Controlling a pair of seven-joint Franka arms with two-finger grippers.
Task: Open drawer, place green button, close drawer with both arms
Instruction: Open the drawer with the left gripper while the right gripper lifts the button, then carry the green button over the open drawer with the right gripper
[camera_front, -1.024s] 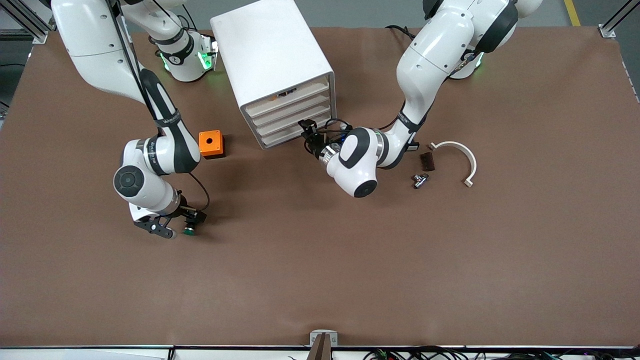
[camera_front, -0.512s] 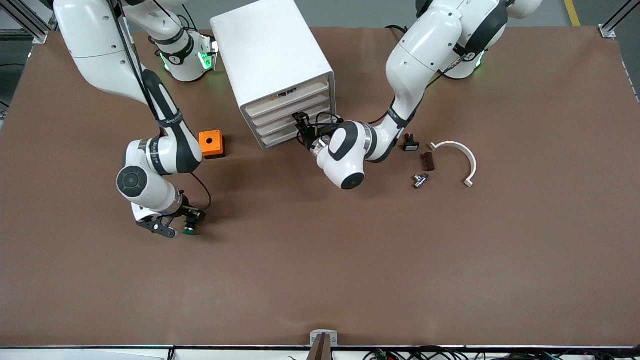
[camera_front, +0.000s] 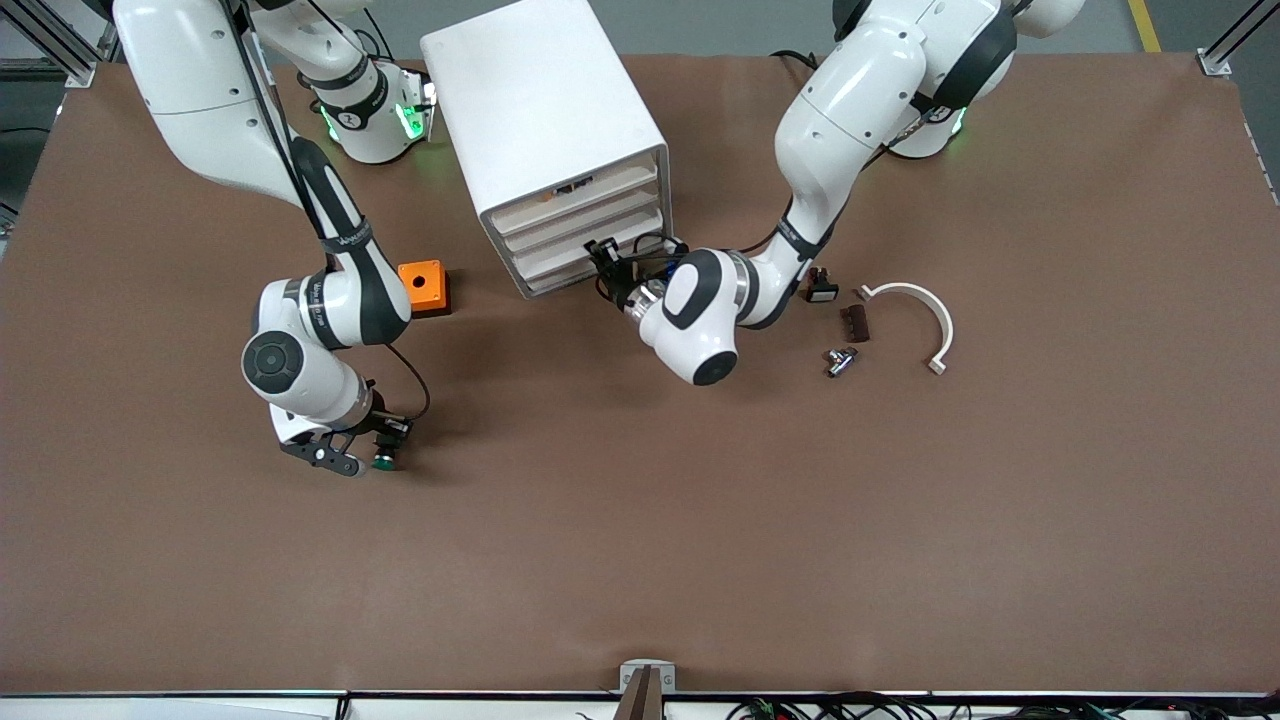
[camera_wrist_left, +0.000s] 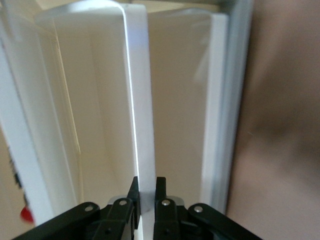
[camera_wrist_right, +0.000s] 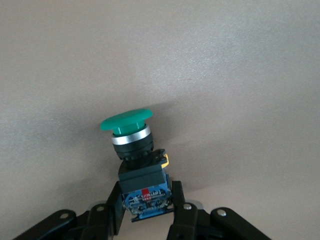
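Note:
The white four-drawer cabinet (camera_front: 545, 110) stands at the robots' end of the table. My left gripper (camera_front: 603, 254) is at the third drawer (camera_front: 555, 252) down, shut on that drawer's front edge (camera_wrist_left: 142, 125); in the left wrist view the jaws (camera_wrist_left: 146, 189) pinch the thin white edge. My right gripper (camera_front: 372, 450) is low over the table toward the right arm's end, shut on the button (camera_front: 381, 462). In the right wrist view the gripper (camera_wrist_right: 145, 202) holds the blue-black body and the green cap (camera_wrist_right: 125, 120) points away from the fingers.
An orange box with a hole (camera_front: 421, 286) sits beside the cabinet, toward the right arm's end. Toward the left arm's end lie a small black-and-white switch (camera_front: 822, 290), a brown piece (camera_front: 853, 322), a metal fitting (camera_front: 840, 360) and a white curved clamp (camera_front: 915, 305).
My left gripper moved in from just off the cabinet to the third drawer's front and shut on its edge. My right arm shifted slightly, and its gripper shut on the button.

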